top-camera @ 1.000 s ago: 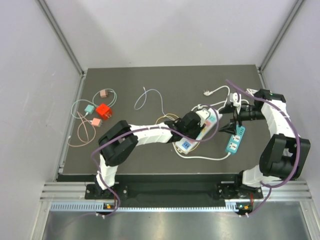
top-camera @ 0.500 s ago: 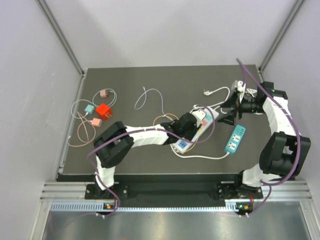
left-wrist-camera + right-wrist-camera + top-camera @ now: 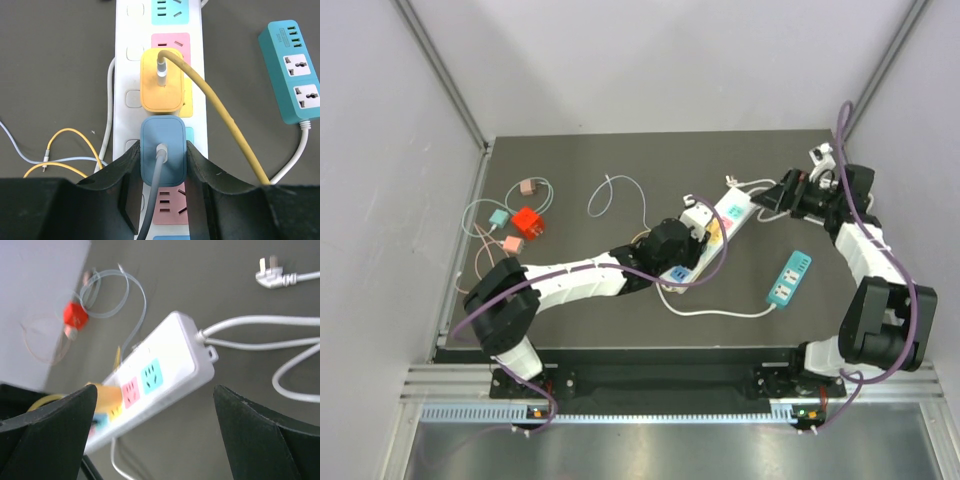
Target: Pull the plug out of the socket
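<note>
A white power strip (image 3: pixel 125 75) hangs above the dark table and holds a yellow plug (image 3: pixel 161 80) and a blue plug (image 3: pixel 162 145) with a grey cable. In the left wrist view my left gripper (image 3: pixel 162 152) is shut on the blue plug, with a finger (image 3: pixel 131 160) pressed against each side. In the top view the strip (image 3: pixel 732 212) lies diagonally and the left gripper (image 3: pixel 688 245) is over its middle. My right gripper (image 3: pixel 772 197) is open and empty just beyond the strip's far end. In the right wrist view the strip (image 3: pixel 165 360) lies between and beyond the open jaws.
A teal power strip (image 3: pixel 789 278) with a white cord lies to the right and also shows in the left wrist view (image 3: pixel 295 70). A loose white plug (image 3: pixel 270 275) and white cord loops lie at the back. A red adapter (image 3: pixel 528 221), small chargers and thin cables lie far left.
The left arm has swung left and back, lifting the white strip so its far end points further back. The right gripper has moved back from beside the teal strip to the white strip's far end.
</note>
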{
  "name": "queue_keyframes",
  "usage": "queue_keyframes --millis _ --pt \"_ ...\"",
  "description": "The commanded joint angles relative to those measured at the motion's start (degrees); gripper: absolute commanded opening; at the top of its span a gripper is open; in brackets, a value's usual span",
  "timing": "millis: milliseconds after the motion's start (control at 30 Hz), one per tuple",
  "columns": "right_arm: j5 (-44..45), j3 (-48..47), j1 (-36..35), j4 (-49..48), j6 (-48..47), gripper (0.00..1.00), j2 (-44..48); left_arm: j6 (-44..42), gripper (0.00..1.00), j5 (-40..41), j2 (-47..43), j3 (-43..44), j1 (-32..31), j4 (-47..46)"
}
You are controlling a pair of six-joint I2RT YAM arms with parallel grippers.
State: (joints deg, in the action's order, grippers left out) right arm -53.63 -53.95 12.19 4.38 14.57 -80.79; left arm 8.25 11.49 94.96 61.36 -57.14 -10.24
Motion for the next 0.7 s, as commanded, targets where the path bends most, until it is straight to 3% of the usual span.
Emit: queue_keyframes --millis 0,100,500,667 --pt "3.73 1.3 0.73 -13.85 19.52 1.0 -0.41 0.36 0.0 1.52 -4.08 -0.1 0.02 -9.89" --pt "0.64 4.99 -0.23 -21.93 28.39 1.0 -3.75 0.54 0.0 1.35 -4.43 0.07 0.02 -10.68" --pt "2.3 5.0 -4.98 -19.41 26.91 0.96 -6.74 3.17 0.0 -0.32 -5.13 -0.01 0.02 -16.03" --pt "-1.65 6.75 -6.91 -29.22 34.64 0.72 -9.73 4.75 0.0 -2.34 -4.52 -0.02 0.02 -17.62"
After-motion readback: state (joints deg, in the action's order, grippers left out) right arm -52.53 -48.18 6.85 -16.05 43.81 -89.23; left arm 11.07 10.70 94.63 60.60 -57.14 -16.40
